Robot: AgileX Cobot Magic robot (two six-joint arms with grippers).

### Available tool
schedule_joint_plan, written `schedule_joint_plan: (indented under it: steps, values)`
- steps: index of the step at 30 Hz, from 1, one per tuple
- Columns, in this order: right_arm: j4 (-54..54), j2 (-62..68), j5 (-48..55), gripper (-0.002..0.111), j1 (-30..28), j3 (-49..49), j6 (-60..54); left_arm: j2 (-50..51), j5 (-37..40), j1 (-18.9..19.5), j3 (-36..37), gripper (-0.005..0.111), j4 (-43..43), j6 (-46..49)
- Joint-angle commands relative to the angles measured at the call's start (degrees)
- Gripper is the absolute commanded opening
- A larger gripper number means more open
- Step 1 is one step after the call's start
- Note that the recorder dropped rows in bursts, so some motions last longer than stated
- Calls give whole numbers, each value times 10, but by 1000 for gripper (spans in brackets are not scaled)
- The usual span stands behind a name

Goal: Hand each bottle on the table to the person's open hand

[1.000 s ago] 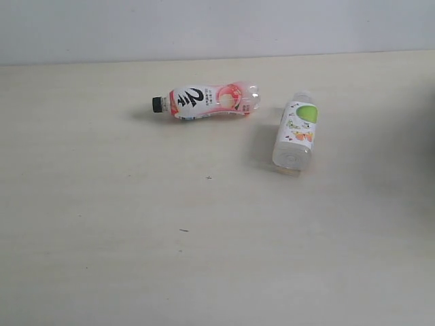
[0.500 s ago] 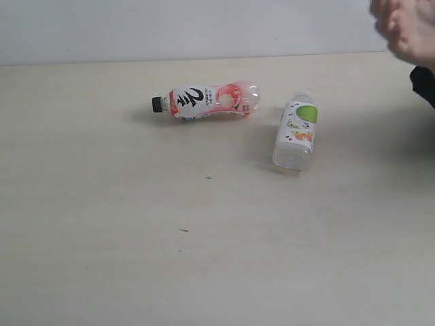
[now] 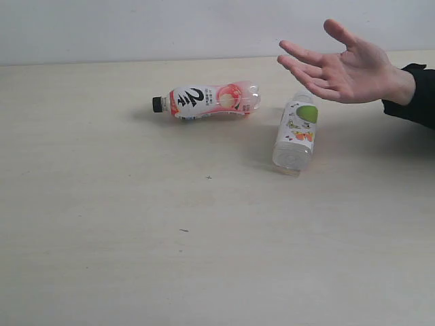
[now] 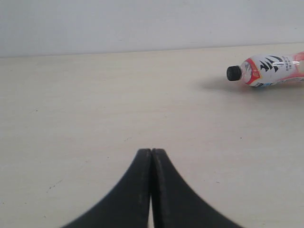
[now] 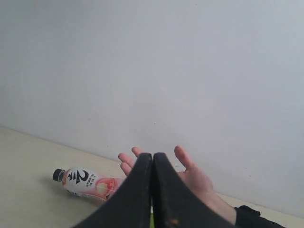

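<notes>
The left gripper [image 4: 151, 151] has its two black fingers pressed flat together, tip against tip, with nothing between them. It sits over bare table [image 4: 85, 109], and it does not touch the surface.

Farther off and to its right lies the pink-and-white bottle [image 4: 270, 70] on its side, its black cap pointing left. In the exterior view this bottle [image 3: 207, 101] rests on the far part of the table [image 3: 102, 224], a little left of the middle, its length running left to right.

Just right of it, apart and slightly nearer, lies the bottle with the green patch [image 3: 297, 130]. It is also on its side, its clear base turned toward the near edge and its cap toward the far edge.

Above and just right of that bottle's far end, the person's open hand [image 3: 346, 68] is held in the air. The palm is up, the fingers are spread and point left, and a black sleeve [image 3: 416, 95] covers the wrist at the right edge.

The right gripper [image 5: 152, 156] is likewise closed tight, its fingers meeting along a thin seam and gripping nothing. Beyond its tips the right wrist view shows the open hand [image 5: 194, 179], and the pink-and-white bottle [image 5: 88, 184] lies on the table to its left.
</notes>
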Motion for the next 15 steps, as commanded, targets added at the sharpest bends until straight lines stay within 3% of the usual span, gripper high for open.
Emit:
schedule_joint_plan:
  steps: [1,15]
  values:
    - [-56,-3,-18,0,1,3,-6,-3,-3,1,2,2,1,-1]
    - [-88,-3,-18,0,1,-28,53,-3,-3,1,2,2,1,-1]
